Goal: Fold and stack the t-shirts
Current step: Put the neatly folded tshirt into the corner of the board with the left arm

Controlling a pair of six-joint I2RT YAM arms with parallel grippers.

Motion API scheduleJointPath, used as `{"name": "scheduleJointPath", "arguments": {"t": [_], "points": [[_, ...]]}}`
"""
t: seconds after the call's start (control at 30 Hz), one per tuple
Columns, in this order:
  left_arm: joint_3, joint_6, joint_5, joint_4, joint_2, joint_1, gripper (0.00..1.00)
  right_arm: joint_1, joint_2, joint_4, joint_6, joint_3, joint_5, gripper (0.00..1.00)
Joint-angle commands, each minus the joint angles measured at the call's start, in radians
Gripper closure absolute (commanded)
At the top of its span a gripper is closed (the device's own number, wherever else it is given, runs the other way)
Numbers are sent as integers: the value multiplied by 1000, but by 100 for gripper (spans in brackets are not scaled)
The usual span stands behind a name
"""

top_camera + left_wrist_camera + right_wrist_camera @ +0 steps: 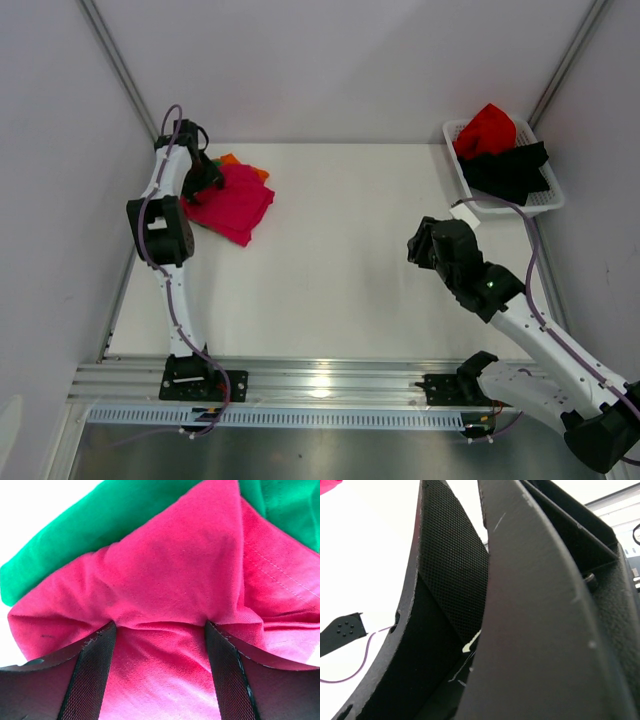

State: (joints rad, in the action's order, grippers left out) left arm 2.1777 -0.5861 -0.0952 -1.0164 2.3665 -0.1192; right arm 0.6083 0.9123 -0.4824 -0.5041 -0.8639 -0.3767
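A folded magenta-pink t-shirt (238, 205) lies on top of a stack at the far left of the table. A green t-shirt (215, 162) and an orange t-shirt (240, 162) peek out beneath it at the far edge. My left gripper (205, 180) is open, with its fingertips pressed down onto the magenta shirt (175, 580). Cloth bulges between the fingers (92, 675), and the green shirt (100, 525) lies beyond. A red t-shirt (487, 128) and a black t-shirt (510, 168) lie crumpled in the basket. My right gripper (425, 245) is part open and empty above the table's right half (475, 510).
The white lattice basket (458, 182) stands at the far right corner against the wall. White walls close in the table at the left, back and right. An aluminium rail (320, 380) with both arm bases runs along the near edge.
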Motion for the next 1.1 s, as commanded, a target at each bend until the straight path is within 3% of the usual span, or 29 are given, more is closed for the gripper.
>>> {"name": "scheduleJointPath", "arguments": {"t": [0.0, 0.17, 0.6, 0.8, 1.07], "points": [[-42, -58, -58, -143, -49, 10, 25, -4, -15, 8, 9, -1, -2, 59], [-186, -159, -21, -140, -134, -10, 24, -4, -15, 1, 29, -21, -10, 59], [-440, -204, -113, -117, -309, -26, 21, -8, -15, 18, 35, -14, 13, 59], [-354, -178, -146, -152, -325, -34, 21, -10, -4, 36, 30, 6, 25, 59], [-121, -101, -182, -181, -360, -33, 21, -10, 23, 70, 1, 40, 56, 59]]}}
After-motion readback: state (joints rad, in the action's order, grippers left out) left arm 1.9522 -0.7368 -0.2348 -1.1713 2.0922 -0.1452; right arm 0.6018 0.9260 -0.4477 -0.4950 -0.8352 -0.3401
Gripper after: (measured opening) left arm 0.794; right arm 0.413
